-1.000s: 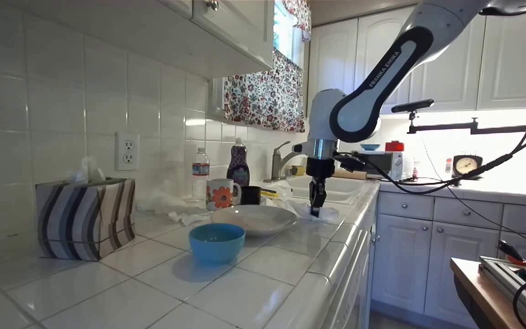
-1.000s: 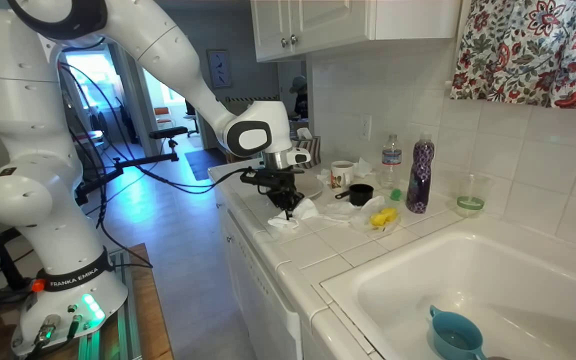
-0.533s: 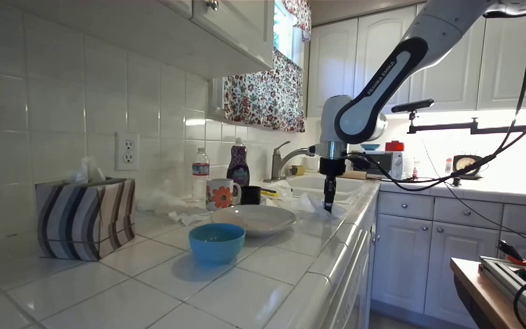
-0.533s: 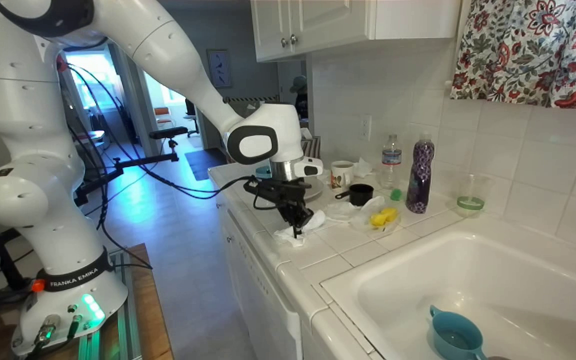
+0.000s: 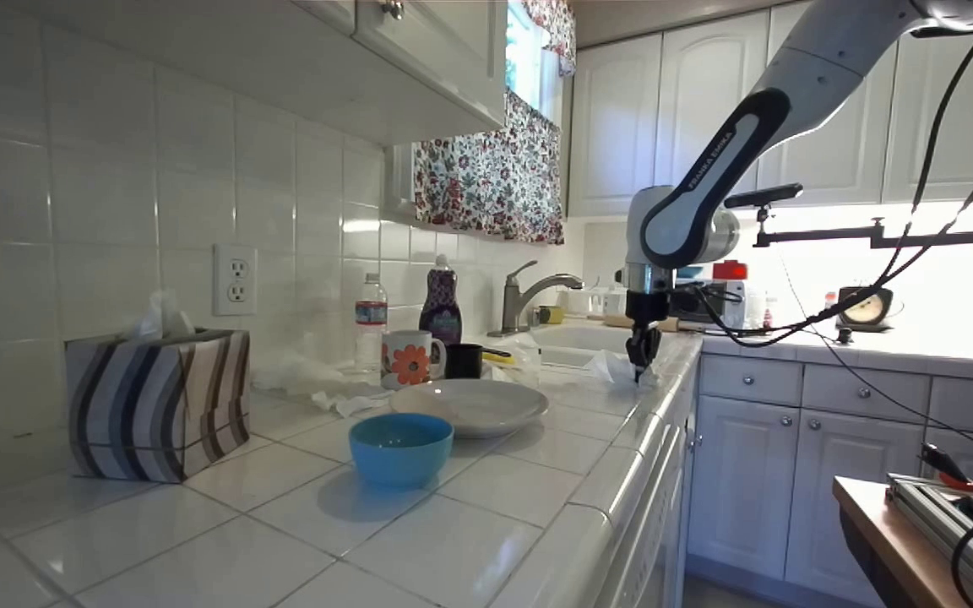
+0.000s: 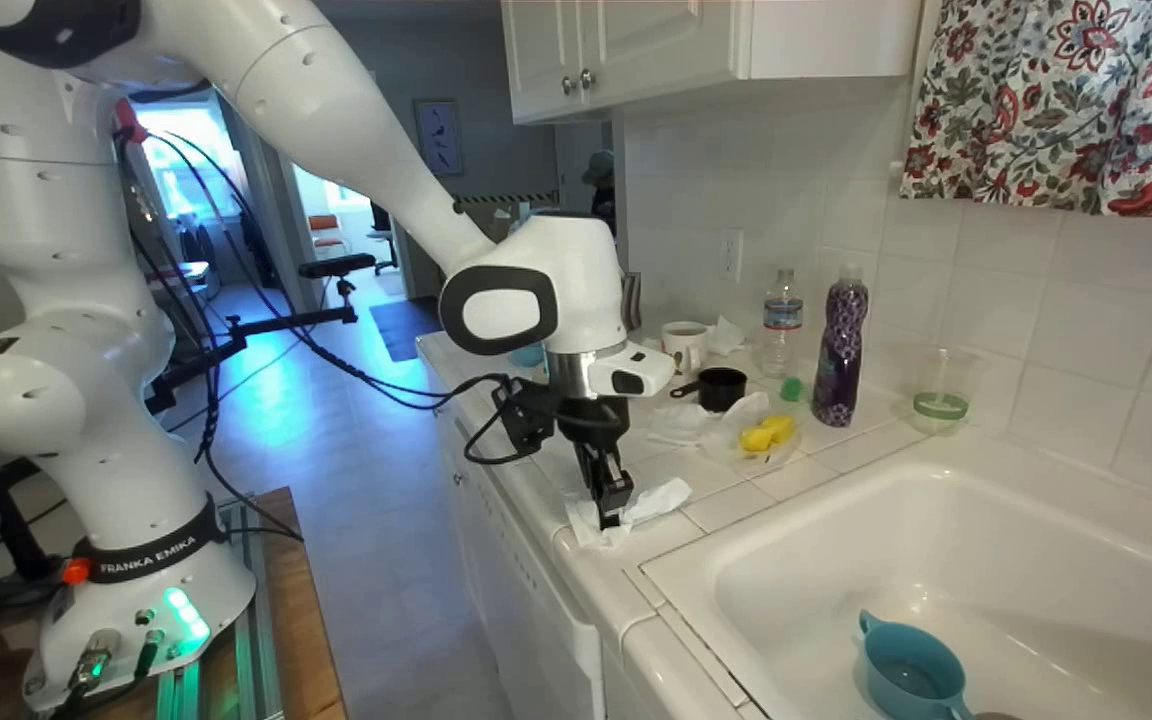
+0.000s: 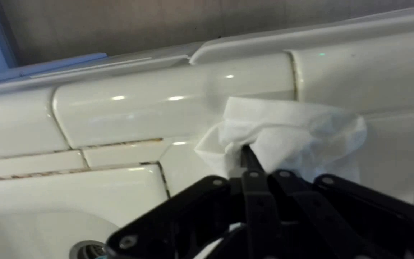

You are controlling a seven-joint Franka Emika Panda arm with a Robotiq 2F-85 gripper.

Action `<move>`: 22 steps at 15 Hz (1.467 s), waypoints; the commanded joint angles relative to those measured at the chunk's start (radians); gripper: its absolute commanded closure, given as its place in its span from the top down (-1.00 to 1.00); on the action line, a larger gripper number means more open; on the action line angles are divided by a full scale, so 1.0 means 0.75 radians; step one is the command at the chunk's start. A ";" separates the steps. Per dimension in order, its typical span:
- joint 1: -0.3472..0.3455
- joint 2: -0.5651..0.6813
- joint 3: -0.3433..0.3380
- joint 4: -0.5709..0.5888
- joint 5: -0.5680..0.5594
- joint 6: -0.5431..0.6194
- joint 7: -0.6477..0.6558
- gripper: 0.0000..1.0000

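A crumpled white tissue (image 7: 289, 144) lies on the white tiled counter (image 6: 636, 450), near its front edge and just short of the sink. My black gripper (image 7: 248, 153) points down with its fingers together, pressed into the tissue's folds and shut on it. In the exterior views the fingertips (image 5: 638, 376) (image 6: 612, 520) are at counter height, with the tissue (image 5: 611, 369) (image 6: 661, 498) spread around them. The very tips are hidden in the folds.
The sink (image 6: 936, 520) holds a blue cup (image 6: 911, 665). A plate (image 5: 470, 405), blue bowl (image 5: 400, 452), tissue box (image 5: 157, 405), mug (image 5: 409, 359), black cup (image 6: 721, 388), water bottle (image 6: 783, 320), purple bottle (image 6: 841, 350) and yellow pieces (image 6: 768, 433) stand on the counter.
My gripper has moved along the counter's front edge toward the sink, and the tissue has slid along with it. The gripper has also turned. The dishes and bottles have not moved.
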 commanded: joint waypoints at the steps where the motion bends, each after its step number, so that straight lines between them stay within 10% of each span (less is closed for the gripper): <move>1: -0.011 -0.026 -0.025 -0.022 -0.049 -0.014 0.106 -0.99; 22: 0.151 -0.011 0.404 0.019 0.136 0.115 -0.544 -0.99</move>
